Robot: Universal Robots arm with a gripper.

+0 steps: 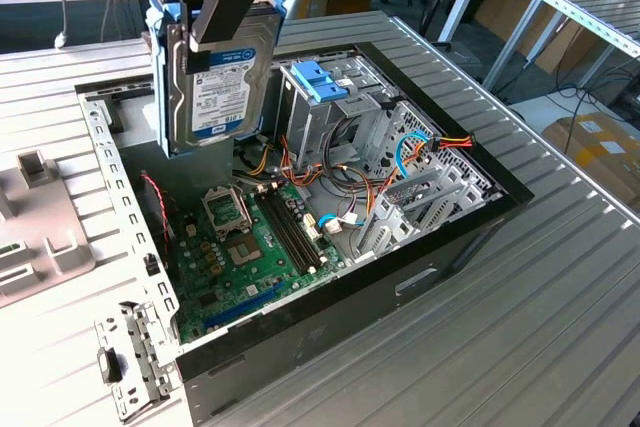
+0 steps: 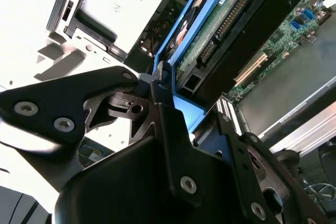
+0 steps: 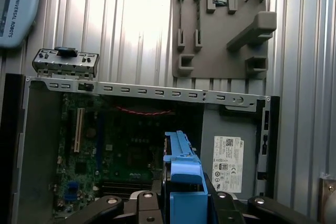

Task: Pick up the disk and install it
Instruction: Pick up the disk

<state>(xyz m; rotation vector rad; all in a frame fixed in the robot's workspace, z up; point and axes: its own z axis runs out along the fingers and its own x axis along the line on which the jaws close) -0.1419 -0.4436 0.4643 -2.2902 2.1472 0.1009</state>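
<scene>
The pincer [image 1: 205,32] is clamped on the disk [image 1: 222,97], gripping it by its upper end. The drive hangs upright beneath the fingers, label side facing outward, framed by its blue carrier [image 1: 163,67]. It is in the air above the open computer case [image 1: 480,217] and touches nothing inside.

The motherboard [image 1: 240,247] lies directly below the pincer. The metal drive cage [image 1: 335,122], with its blue latch piece [image 1: 318,79], stands lower than the pincer and to its side, toward the exterior view's right. A tangle of cables [image 1: 440,142] lies in front of the cage.

In the second wrist view the pincer [image 2: 157,93] closes on the carrier's blue rail, and the disk [image 2: 220,30] runs away from it edge-on.

The grip appears to sit on a narrow strip at one end, so the hanging weight could swing or twist. Carrying it well probably calls for slow, even travel with the drive held plumb. Its long edges should be squared to the cage opening before any descent. The path should also stay clear of the cables and the case wall, since a snag there could lever the carrier out of the grip.
</scene>
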